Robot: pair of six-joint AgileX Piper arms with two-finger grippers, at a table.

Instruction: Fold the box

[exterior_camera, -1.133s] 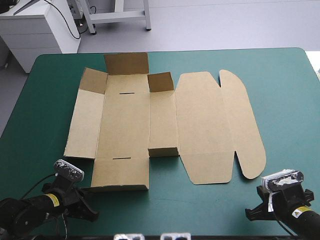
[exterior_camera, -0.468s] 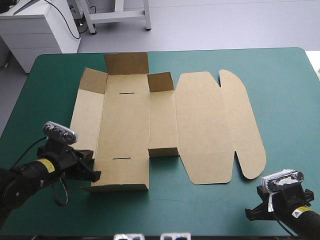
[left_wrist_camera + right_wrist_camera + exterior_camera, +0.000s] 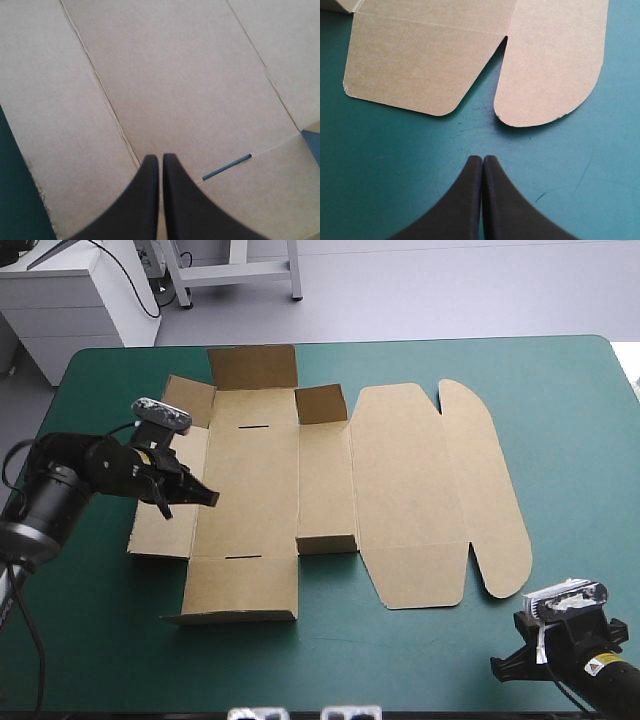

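Box (image 3: pixel 400 480) lies nearly flat, so almost every fold awaits you; left tool (image 3: pixel 160 157) and right tool (image 3: pixel 482 159) are pinched together, empty.

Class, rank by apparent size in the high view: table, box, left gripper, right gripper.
1. table
2. box
3. left gripper and right gripper: much alike; the right is nearer the camera, so unranked.

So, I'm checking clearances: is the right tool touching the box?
Apart. The right wrist view shows bare teal-green cover between the shut right tool and the nearest rounded flap of the box.
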